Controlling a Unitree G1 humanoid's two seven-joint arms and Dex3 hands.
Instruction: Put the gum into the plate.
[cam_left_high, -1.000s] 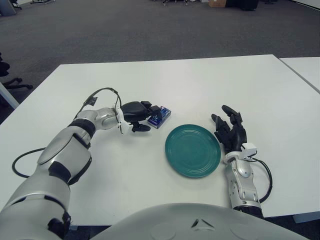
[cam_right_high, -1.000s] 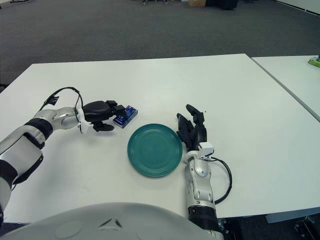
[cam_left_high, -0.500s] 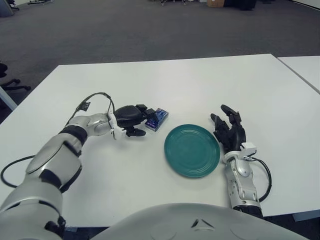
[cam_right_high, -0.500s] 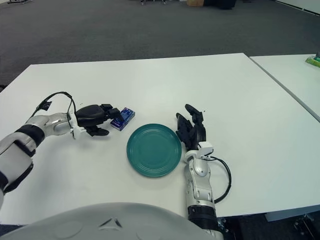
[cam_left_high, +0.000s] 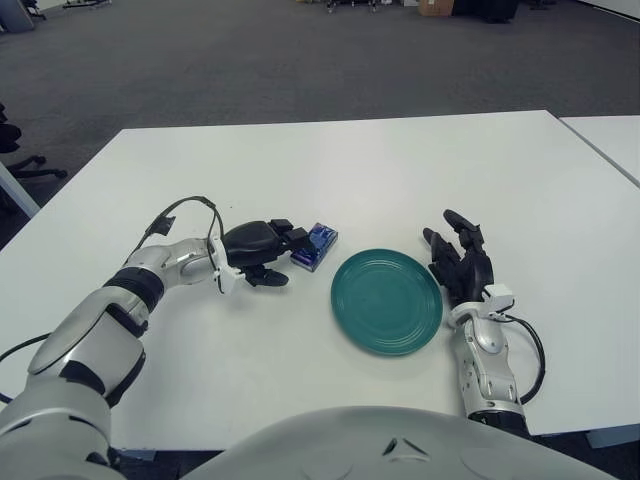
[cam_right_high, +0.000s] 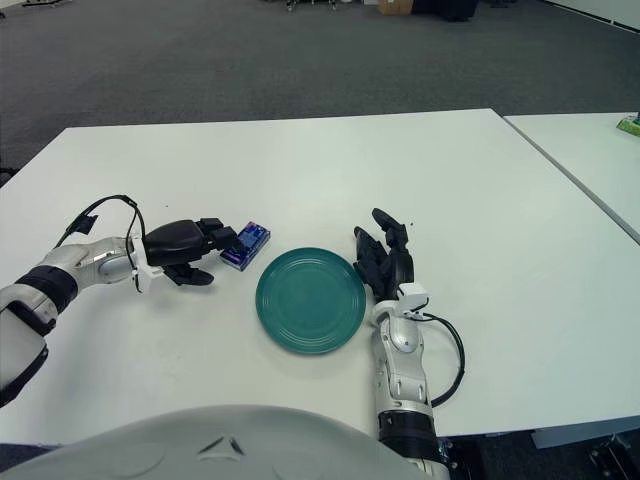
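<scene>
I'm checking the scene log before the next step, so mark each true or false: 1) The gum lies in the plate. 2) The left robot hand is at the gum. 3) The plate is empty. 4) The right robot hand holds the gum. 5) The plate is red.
1) False: the gum lies on the table, to the left of the plate.
2) True: the left robot hand is at the gum's left end, fingertips against it.
3) True.
4) False: the right robot hand shows right of the plate, fingers spread, holding nothing.
5) False: the plate is teal green.
</scene>
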